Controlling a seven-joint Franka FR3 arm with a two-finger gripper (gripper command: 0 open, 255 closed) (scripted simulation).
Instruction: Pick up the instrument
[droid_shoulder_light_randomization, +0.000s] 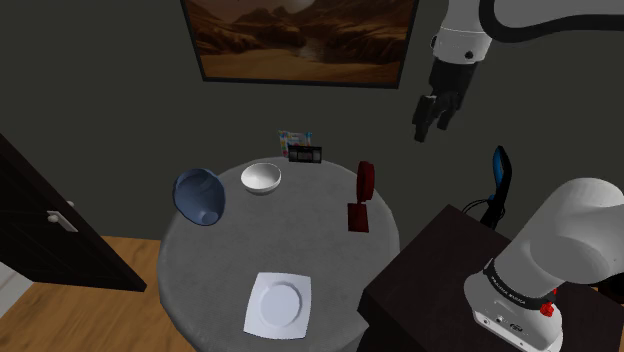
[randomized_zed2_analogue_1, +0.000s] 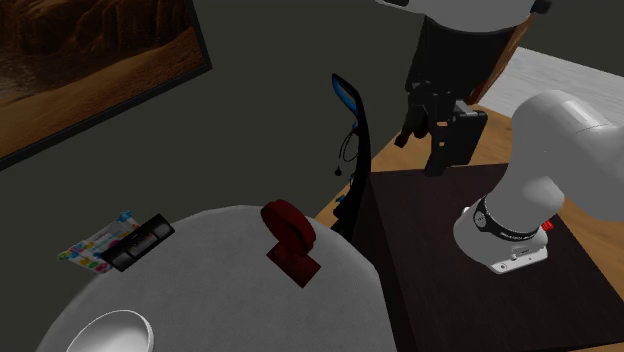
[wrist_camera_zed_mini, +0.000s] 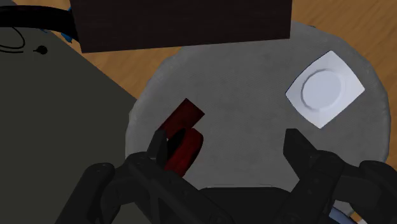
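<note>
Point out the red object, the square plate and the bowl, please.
red object (droid_shoulder_light_randomization: 365, 183): shoulder view, on its upright upper part.
square plate (droid_shoulder_light_randomization: 279, 303): shoulder view, on its bare round centre.
bowl (droid_shoulder_light_randomization: 261, 178): shoulder view, on its white inside.

Round table (droid_shoulder_light_randomization: 300, 235). In the shoulder view its bare middle lies open between the red instrument (droid_shoulder_light_randomization: 365, 182) at that view's right, the white bowl (droid_shoulder_light_randomization: 261, 178) and blue bowl (droid_shoulder_light_randomization: 200, 196) at its far left, and the plate (droid_shoulder_light_randomization: 279, 304) near. The dark stand (droid_shoulder_light_randomization: 430, 270) crowds the same right side.
</note>
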